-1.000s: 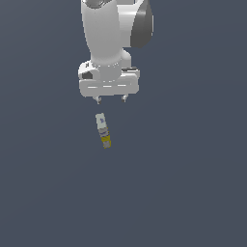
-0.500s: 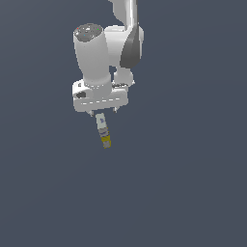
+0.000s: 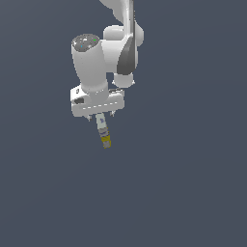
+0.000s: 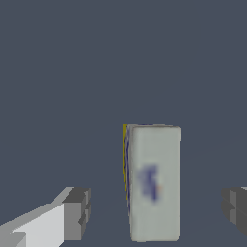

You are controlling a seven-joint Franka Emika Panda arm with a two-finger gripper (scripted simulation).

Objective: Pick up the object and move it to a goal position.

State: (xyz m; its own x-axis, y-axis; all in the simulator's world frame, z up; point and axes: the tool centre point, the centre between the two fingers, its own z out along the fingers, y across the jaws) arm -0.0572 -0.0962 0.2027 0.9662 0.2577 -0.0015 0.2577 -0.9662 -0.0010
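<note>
The pincer (image 4: pixel 155 212) stands wide: in the wrist view its two grey fingertips (image 4: pixel 77 212) sit far out to either side, and neither touches anything. Between them, with clear gaps on both sides, is the stick (image 4: pixel 154 183), seen end-on as a white block with a blurred bluish mark on its face and a thin yellow edge showing behind it. It lies roughly midway between the fingertip at the frame's edge and the one with the white finger body, apart from both.

In the exterior view the pincer (image 3: pixel 100 116) points down from the white hand, its short tips just visible under the hand's lower edge. The stick (image 3: pixel 102 130) begins right below the hand, between those tips, and runs away from it, slightly tilted toward the exterior view's right. Its white part with the small blue mark is nearest the pincer; the yellow band and greyish end lie farthest. Beyond it is plain dark grey ground (image 3: pixel 193 193).
</note>
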